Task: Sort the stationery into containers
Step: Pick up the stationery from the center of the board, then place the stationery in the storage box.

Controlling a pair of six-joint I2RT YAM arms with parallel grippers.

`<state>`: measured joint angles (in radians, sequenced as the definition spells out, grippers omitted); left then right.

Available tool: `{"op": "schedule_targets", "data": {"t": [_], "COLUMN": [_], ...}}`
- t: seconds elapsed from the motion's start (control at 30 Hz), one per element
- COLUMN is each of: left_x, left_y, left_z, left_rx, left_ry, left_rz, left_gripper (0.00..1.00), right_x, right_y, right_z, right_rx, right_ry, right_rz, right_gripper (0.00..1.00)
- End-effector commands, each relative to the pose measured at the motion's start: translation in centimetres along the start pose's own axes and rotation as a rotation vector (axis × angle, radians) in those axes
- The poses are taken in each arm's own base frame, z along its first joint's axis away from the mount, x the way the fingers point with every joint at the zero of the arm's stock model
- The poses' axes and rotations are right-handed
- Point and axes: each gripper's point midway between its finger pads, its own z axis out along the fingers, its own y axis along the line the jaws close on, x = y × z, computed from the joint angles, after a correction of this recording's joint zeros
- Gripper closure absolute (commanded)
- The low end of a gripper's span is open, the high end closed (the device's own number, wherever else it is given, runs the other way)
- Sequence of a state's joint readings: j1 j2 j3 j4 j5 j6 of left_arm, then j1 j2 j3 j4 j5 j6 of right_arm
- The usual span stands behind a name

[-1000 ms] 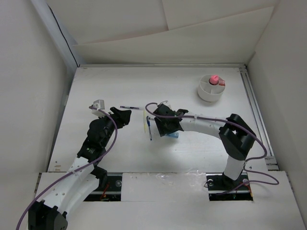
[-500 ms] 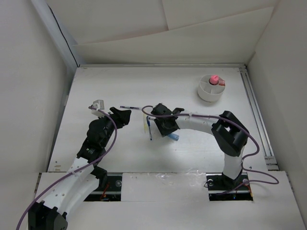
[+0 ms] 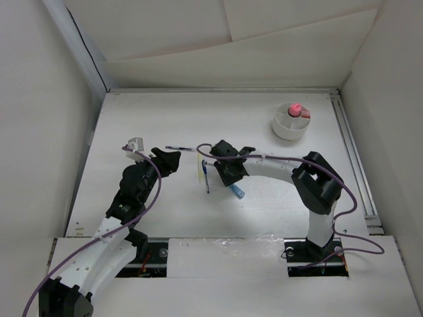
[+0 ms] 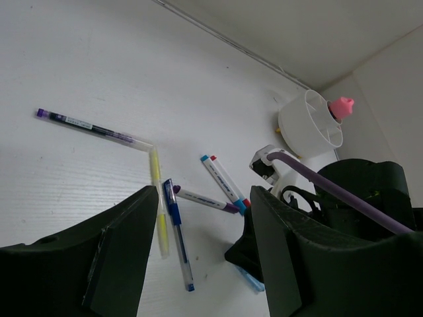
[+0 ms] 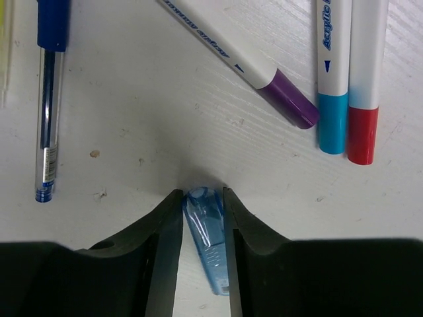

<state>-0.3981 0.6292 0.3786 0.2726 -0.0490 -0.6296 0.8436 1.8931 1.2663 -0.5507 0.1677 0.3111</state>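
My right gripper [image 5: 201, 201] is shut on a short translucent blue piece [image 5: 206, 228] right at the table surface; in the top view the gripper [image 3: 228, 173] is at the table's middle and the blue piece [image 3: 236, 192] sticks out on its near side. Beside it lie a blue pen [image 5: 47, 99], a purple-capped white marker [image 5: 244, 59], a blue-capped marker [image 5: 334, 72] and a red-capped marker [image 5: 367, 72]. A yellow pen [image 4: 156, 198] lies next to the blue pen. My left gripper [image 4: 205, 264] is open and empty, left of the pens [image 3: 166, 160].
The round white divided tub [image 3: 291, 125] stands at the back right with a pink-capped glue stick [image 3: 296, 109] in it. A thin dark pen with a purple end [image 3: 178, 148] lies behind the left gripper, its clear end touching the yellow pen. A raised rail [image 3: 353, 165] runs along the right table edge.
My right gripper has shifted slightly left and away from the camera side, and the blue piece now shows further out from under it. The left arm has not moved.
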Motion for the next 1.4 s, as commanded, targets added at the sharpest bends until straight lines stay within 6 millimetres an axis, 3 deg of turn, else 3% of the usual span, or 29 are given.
{"op": "schedule_targets", "data": {"t": [0.0,0.1,0.33,0.47,0.53,0.57,0.63,0.7,0.77,0.8,0.87,0.9,1.0,1.03,1.13,1.27,1.3,1.33,1.37], "left_x": [-2.1,-1.9,-2.1,-2.1,-1.9,-1.9,-1.9,-1.9,-2.0,-1.7,-1.7,-1.7,-1.7,-1.7,-1.7,-1.5,-1.5,-1.5,-1.3], "left_y": [-2.0,-1.9,-2.0,-2.0,-1.8,-1.8,-1.8,-1.8,-2.0,-2.0,-2.0,-2.0,-2.0,-2.0,-2.0,-1.8,-1.8,-1.8,-1.6], "left_z": [-0.2,0.0,0.0,0.0,0.1,0.1,0.1,0.1,0.1,0.2,0.2,0.2,0.2,0.2,0.2,0.5,0.5,0.5,0.7], "left_rx": [0.058,0.052,0.058,0.058,0.052,0.052,0.052,0.052,0.058,0.059,0.059,0.059,0.059,0.059,0.059,0.052,0.052,0.052,0.047], "left_ry": [-0.056,-0.049,-0.056,-0.056,-0.049,-0.049,-0.049,-0.049,-0.056,-0.044,-0.044,-0.044,-0.044,-0.044,-0.044,-0.035,-0.035,-0.035,-0.028], "left_rz": [-0.011,-0.010,-0.011,-0.011,-0.010,-0.010,-0.010,-0.010,-0.011,-0.010,-0.010,-0.010,-0.010,-0.010,-0.010,-0.009,-0.009,-0.009,-0.008], "left_gripper": [0.46,0.46,0.46,0.46,0.46,0.46,0.46,0.46,0.46,0.46,0.46,0.46,0.46,0.46,0.46,0.46,0.46,0.46,0.46], "right_x": [-0.8,-1.0,-3.8,-7.7,-10.7,-11.5,-14.6,-16.7,-19.0,-19.9,-21.0,-21.6,-21.9,-21.3,-20.7,-19.9,-20.3,-20.2,-19.7], "right_y": [0.2,0.3,0.6,-0.4,-1.0,-2.2,-3.8,-6.7,-9.8,-13.1,-16.9,-21.1,-27.3,-31.0,-37.8,-43.4,-44.1,-44.8,-45.9], "right_z": [0.6,0.3,-2.5,-5.7,-8.2,-8.8,-11.8,-13.9,-17.3,-18.5,-21.4,-22.6,-25.1,-25.4,-25.1,-23.4,-23.6,-22.1,-21.8], "right_rx": [-0.020,-0.023,-0.118,-0.205,-0.253,-0.264,-0.284,-0.272,-0.248,-0.200,-0.147,-0.072,0.022,0.096,0.249,0.407,0.436,0.462,0.507], "right_ry": [-0.023,-0.031,-0.119,-0.246,-0.341,-0.368,-0.482,-0.564,-0.670,-0.726,-0.832,-0.900,-1.006,-1.025,-1.055,-1.049,-1.058,-1.031,-1.028], "right_rz": [0.018,0.028,0.092,0.174,0.225,0.260,0.313,0.376,0.454,0.513,0.595,0.667,0.784,0.847,0.953,1.048,1.048,1.046,1.066], "right_gripper": [0.68,0.79,0.85,0.89,0.89,0.89,0.89,0.89,0.89,0.89,0.88,0.88,0.88,0.88,0.89,0.89,0.89,0.89,0.89]}}
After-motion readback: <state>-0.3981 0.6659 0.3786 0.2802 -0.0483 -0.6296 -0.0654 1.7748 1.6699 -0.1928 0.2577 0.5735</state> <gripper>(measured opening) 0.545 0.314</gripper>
